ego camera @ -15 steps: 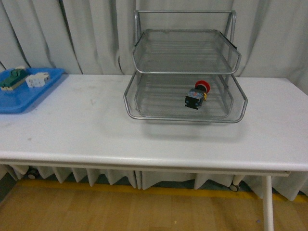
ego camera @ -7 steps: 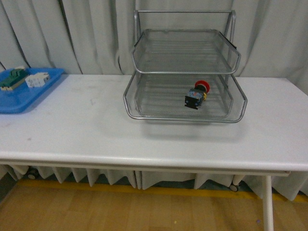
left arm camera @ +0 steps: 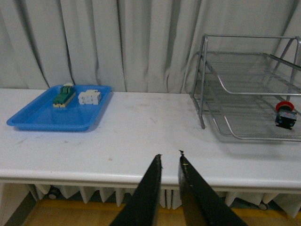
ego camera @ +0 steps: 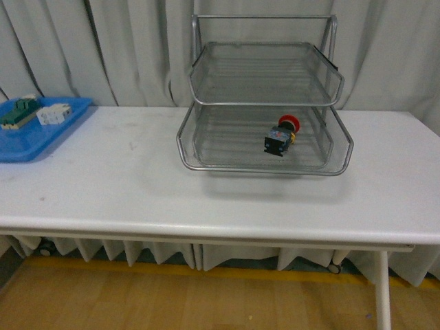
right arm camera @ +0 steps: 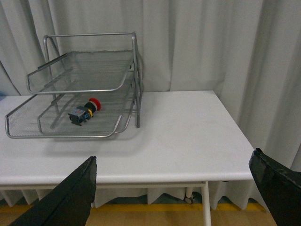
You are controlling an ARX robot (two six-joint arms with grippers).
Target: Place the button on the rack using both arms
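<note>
Button lying in the rack, both end effectors held off and empty.

Nearest, the left end effector (left arm camera: pixel 170 154) is seen with its fingers drawn almost together on nothing, and the right end effector (right arm camera: pixel 171 157) is spread wide, also empty; both are kept well short of the rack (ego camera: pixel 265 170), before the table (ego camera: pixel 137 185) edge. Farther in, the button (ego camera: pixel 282 136) is found on the rack's lower mesh tier, right of its middle, lying on its side with the red cap turned toward the rack's back. It is judged light, rigid and sturdy. The rounded cap would likely slip, so the squarish black and blue body is better gripped across its flat sides.
</note>
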